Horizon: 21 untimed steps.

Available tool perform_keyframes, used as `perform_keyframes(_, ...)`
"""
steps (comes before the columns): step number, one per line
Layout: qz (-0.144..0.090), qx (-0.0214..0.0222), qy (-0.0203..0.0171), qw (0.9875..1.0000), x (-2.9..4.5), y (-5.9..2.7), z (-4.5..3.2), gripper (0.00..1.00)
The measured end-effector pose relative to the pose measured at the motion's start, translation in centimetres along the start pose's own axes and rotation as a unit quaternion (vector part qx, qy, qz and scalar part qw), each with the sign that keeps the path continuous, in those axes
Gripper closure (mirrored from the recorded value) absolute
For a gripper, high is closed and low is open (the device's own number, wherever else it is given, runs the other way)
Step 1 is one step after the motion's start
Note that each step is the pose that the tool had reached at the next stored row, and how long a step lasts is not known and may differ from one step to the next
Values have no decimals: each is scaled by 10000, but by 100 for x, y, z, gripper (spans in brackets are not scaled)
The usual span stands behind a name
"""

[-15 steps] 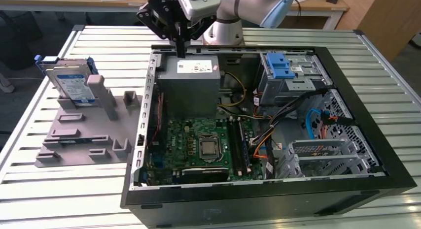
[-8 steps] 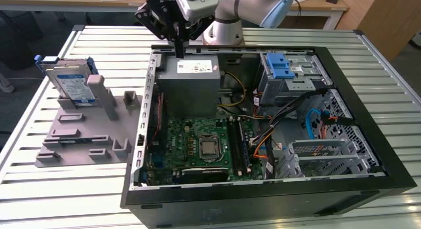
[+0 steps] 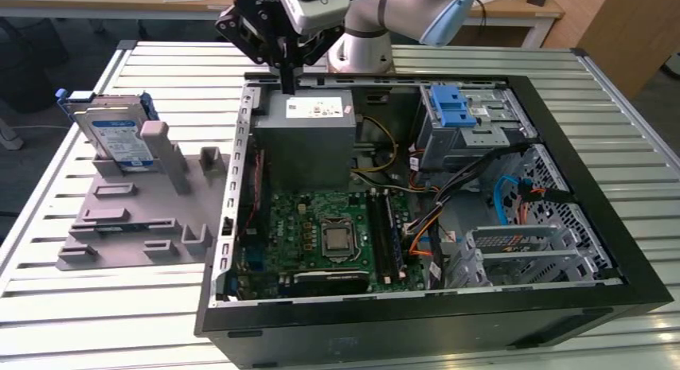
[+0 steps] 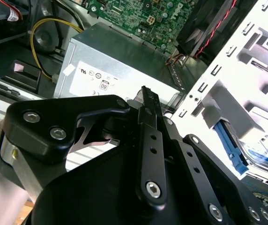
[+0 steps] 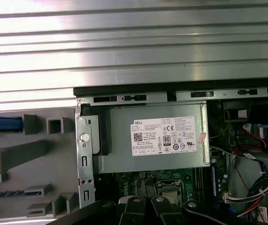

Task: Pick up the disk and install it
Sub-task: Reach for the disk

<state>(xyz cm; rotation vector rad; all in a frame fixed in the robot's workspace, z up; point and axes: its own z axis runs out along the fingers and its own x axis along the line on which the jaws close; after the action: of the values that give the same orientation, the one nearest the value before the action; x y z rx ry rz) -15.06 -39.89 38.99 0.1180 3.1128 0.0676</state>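
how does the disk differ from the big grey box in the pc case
The disk is smaller and thin, standing on edge on the grey stand outside the case; the grey box is bulkier and sits inside the case. The disk carries a blue-and-white label and blue frame; the grey box has a small white sticker. The end effector hangs over the grey box, apart from the disk. Both are rectangular grey metal.

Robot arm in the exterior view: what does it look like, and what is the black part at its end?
The arm is smooth, rounded, silver-grey tubing with a pale blue joint cap. Its gripper is black, built of flat link bars joined by silver screws, with a light grey box at the wrist.
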Motion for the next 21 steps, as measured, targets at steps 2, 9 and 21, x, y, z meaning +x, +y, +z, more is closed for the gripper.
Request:
perform_keyframes(2, 0, 0, 0, 10000, 4, 0, 1, 89)
perform_keyframes(9, 0, 0, 0, 10000, 23, -2, 2, 89)
perform_keyframes(21, 0, 0, 0, 10000, 57, -5, 5, 89)
